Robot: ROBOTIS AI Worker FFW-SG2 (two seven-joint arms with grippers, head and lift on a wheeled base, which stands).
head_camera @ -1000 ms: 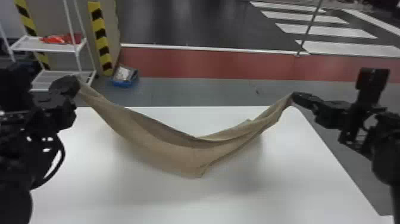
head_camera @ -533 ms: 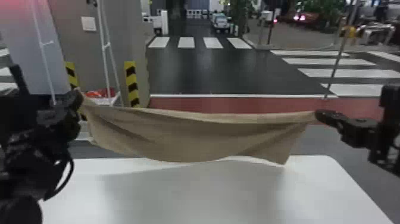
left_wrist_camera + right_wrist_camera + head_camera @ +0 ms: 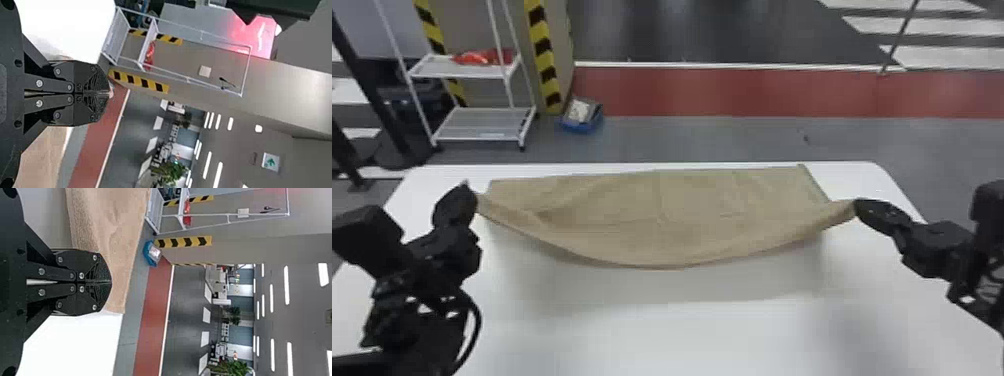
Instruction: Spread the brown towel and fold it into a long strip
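Left claw (image 3: 469,190) and right claw (image 3: 858,204) pinch the brown towel (image 3: 657,220) by its near corners; slung between them over the table (image 3: 662,335); likely light and limp, best held there.

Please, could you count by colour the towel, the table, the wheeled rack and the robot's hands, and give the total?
Brown: 1 (towel)
White: 2 (table, rack)
Black: 2 (left hand, right hand)
Total: 5
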